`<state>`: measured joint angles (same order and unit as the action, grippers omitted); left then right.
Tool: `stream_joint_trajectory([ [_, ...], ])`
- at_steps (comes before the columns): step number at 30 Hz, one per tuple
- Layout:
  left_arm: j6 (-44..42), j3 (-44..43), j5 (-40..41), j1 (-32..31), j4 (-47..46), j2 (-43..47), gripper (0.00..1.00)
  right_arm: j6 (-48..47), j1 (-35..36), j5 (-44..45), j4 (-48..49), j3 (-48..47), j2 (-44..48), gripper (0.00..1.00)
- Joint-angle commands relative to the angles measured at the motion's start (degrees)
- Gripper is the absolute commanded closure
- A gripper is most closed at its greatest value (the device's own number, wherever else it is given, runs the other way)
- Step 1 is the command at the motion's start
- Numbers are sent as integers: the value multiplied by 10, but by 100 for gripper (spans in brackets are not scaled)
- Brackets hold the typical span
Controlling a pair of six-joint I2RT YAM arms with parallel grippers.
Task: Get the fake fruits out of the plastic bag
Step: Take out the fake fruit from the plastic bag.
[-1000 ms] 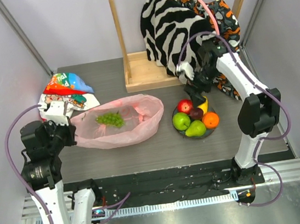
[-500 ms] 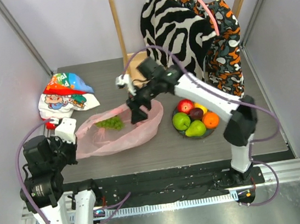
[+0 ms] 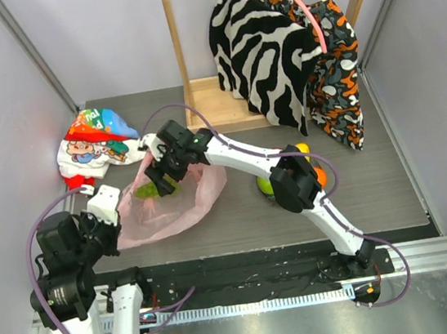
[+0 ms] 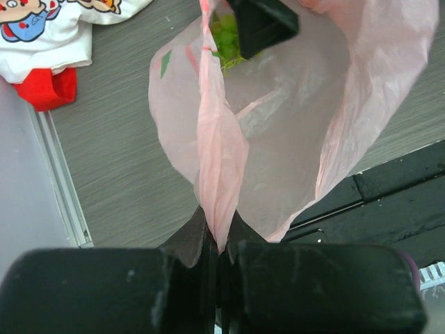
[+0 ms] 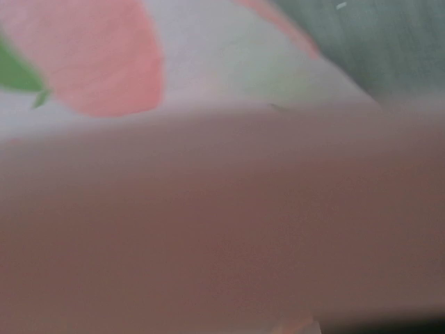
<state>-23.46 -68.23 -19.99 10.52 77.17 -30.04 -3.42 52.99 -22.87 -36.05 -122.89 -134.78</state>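
Clamped tight, the left pincer point(image 4: 217, 245) grips a gathered fold of the pink bag point(image 4: 285, 132) at its near rim. Its two fingers are pressed together with the thin plastic between them. From that pinch the fold runs away from the wrist camera as a raised ridge, and the rest of the bag spreads loose and crinkled to the right of it. The bag lies on the left part of the dark grey table point(image 3: 238, 214).

The right arm is stretched far across the table to the left, with the right pincer point(image 3: 159, 178) down at the far end of the bag. Its black tip is at the grape bunch point(image 4: 224, 38), which shows as a green patch inside the bag. Whether the tip touches the grapes cannot be told. The right wrist view gives only blurred pink plastic close against the lens, but this pincer's fingers are apart.

To the right of the bag, mostly hidden by the right arm's elbow, more fruit lies outside the bag. An orange point(image 3: 319, 176), a yellow piece point(image 3: 303, 149) and a green fruit point(image 3: 264, 185) peek out.

A printed white garment point(image 3: 93, 143) lies just beyond the pink bag at the far left. At the back stands a wooden rack point(image 3: 181, 74) with a zebra-striped cloth point(image 3: 261, 47) hanging on it.
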Motion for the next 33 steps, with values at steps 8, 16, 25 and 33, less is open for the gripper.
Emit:
stream_joint_trajectory([
  [8,3,-20,-33,1,64,-7,100,25,11,72,64,-136,-120,15],
  [16,13,-18,-18,0,57,-9,100,-9,23,40,69,-180,-172,39],
  [25,38,-3,20,1,-3,-7,100,-69,19,45,36,-123,-68,77],
  [33,51,33,63,2,-112,-13,100,-88,10,-16,3,2,129,92],
])
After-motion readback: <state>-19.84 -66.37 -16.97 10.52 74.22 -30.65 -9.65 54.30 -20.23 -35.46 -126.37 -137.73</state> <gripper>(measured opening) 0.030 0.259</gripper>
